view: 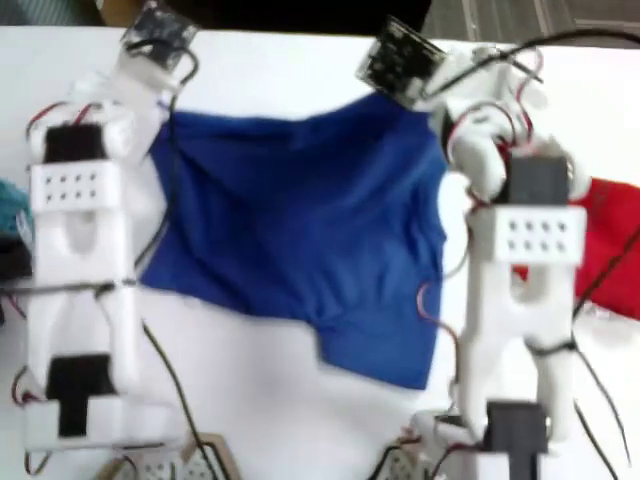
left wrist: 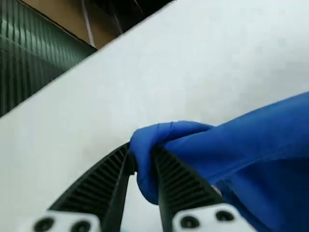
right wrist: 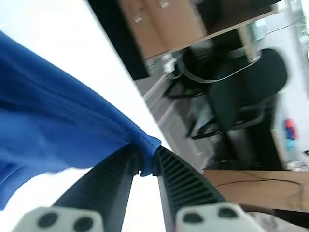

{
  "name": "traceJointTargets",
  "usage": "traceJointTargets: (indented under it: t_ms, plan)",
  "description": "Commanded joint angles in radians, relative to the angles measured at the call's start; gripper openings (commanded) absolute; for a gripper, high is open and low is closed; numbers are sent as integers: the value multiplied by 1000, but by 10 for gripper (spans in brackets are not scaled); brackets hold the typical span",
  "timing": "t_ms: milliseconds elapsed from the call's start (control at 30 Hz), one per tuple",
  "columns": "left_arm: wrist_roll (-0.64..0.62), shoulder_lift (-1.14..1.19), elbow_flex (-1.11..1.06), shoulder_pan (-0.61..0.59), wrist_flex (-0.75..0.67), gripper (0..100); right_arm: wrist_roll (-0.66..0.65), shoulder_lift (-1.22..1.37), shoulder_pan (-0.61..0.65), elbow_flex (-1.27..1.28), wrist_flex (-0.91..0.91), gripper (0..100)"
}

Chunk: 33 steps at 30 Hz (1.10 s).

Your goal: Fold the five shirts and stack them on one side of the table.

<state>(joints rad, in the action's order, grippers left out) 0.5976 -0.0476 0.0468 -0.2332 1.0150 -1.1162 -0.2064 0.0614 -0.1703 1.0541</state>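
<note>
My left gripper [left wrist: 142, 162] and right gripper [right wrist: 147, 159] each pinch a top corner of the blue shirt [view: 300, 230]; its long axis runs left-right across mid-frame; the cloth hangs toward the lower edge.

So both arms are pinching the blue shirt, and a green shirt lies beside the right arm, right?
Not quite: the high view shows a red shirt, not a green one, beside the right arm. The left end effector and the right end effector do each pinch the blue shirt.
</note>
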Motion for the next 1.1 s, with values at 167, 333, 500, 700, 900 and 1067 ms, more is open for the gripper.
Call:
traceJointTargets:
  t_ms: [167, 333, 500, 700, 900, 1067]
  plan:
    - [5, 94, 4, 11, 15, 24, 107, 108, -4, -5, 36, 21]
    - [63, 100, 2, 11, 135, 24, 158, 110, 15, -5, 148, 21]
    - [92, 100, -4, 11, 241, 24, 207, 110, 18, -5, 240, 21]
    - [120, 100, -5, 11, 345, 24, 229, 97, 16, -3, 389, 22]
    - [184, 100, -5, 11, 450, 24, 221, -85, 21, 186, 404, 22]
    - [221, 100, -7, 6, 531, 24, 219, -303, 30, 491, 302, 22]
